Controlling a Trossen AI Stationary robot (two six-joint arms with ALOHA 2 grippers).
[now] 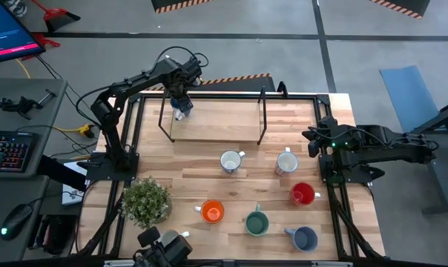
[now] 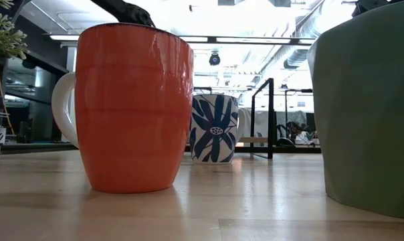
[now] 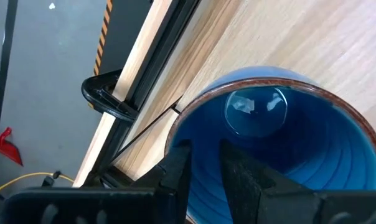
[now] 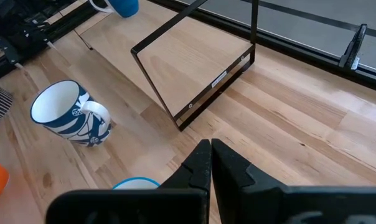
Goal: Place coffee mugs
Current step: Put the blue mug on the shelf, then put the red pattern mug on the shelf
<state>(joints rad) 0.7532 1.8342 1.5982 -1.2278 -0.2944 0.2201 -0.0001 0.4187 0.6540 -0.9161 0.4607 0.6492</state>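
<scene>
Seven mugs stand in front of the rack, plant to their left

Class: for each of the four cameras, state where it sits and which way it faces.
High: overhead, looking down; both arms show.
Low: table height, facing the orange mug; no hand clearly shows.
Left wrist: behind the left hand, pinching the blue mug rim.
Right wrist: behind the shut right hand, facing the rack.
Shared: patterned mug, low and right wrist.
</scene>
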